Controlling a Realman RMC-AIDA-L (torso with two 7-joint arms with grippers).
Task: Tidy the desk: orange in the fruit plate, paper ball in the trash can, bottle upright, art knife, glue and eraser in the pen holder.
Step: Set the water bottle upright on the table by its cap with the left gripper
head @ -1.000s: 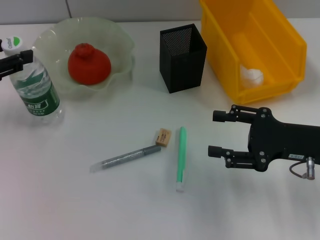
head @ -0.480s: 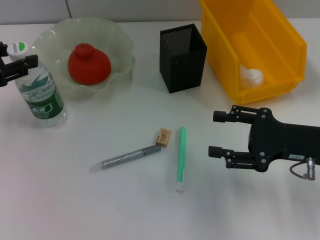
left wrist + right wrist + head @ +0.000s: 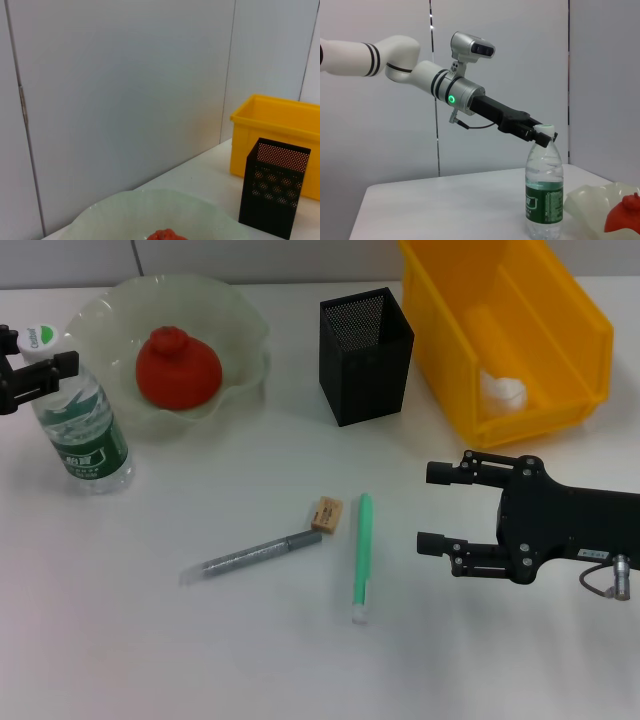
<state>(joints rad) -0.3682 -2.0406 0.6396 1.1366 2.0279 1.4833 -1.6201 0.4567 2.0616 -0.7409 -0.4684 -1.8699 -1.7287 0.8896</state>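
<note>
White desk (image 3: 150, 640), grey wall (image 3: 125, 90)

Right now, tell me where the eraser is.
In the head view the eraser lies mid-desk, at the darker end of the art knife and just left of the glue, in front of the pen holder.

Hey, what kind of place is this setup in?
Probably an office-style desk set up for robot trials: a white table against plain grey wall panels, with a pen holder, glue and eraser.
</note>
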